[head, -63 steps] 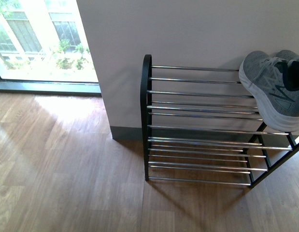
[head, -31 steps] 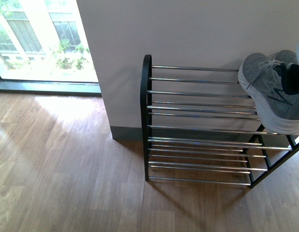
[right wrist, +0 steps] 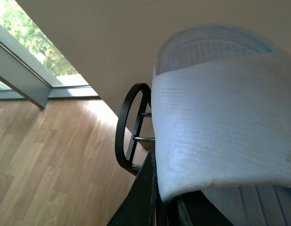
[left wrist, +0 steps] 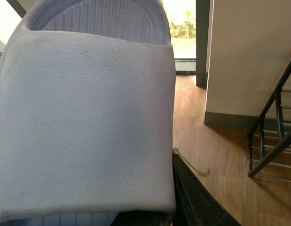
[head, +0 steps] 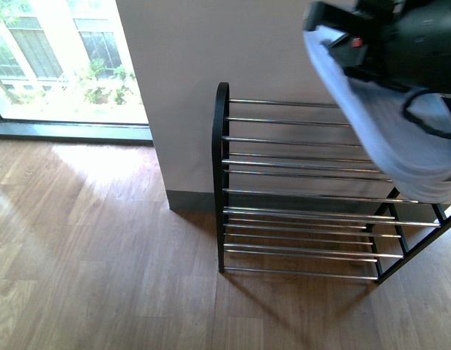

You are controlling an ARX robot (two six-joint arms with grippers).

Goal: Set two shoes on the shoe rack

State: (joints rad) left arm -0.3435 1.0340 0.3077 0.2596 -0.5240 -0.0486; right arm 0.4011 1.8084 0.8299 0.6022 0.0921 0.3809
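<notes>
**Slide swings in over the top shelf**

Since half a second ago a pale slide (head: 389,138) and a dark arm have come into the upper right of the front view. They now cover the grey sneaker that showed at the right end of the top shelf.

The right gripper (right wrist: 159,202) has its jaws clamped on this slide's edge. They are mostly outside the strap, so the hold looks shallow. The left gripper (left wrist: 176,207) carries the other slide (left wrist: 84,122) the same way, up in the air above the floor (left wrist: 201,146). That arm is not in the front view.

The right-hand slide hangs tilted, toe towards the wall (head: 210,44), above the right part of the shoe rack (head: 220,146) and not yet touching the rods.

To do this well, I would level the sole before lowering, since a tilted slide may tip between the thin rods. Set it across at least two rods, towards the free left end, well apart from the hidden sneaker. Only part the jaws once the sole rests.
</notes>
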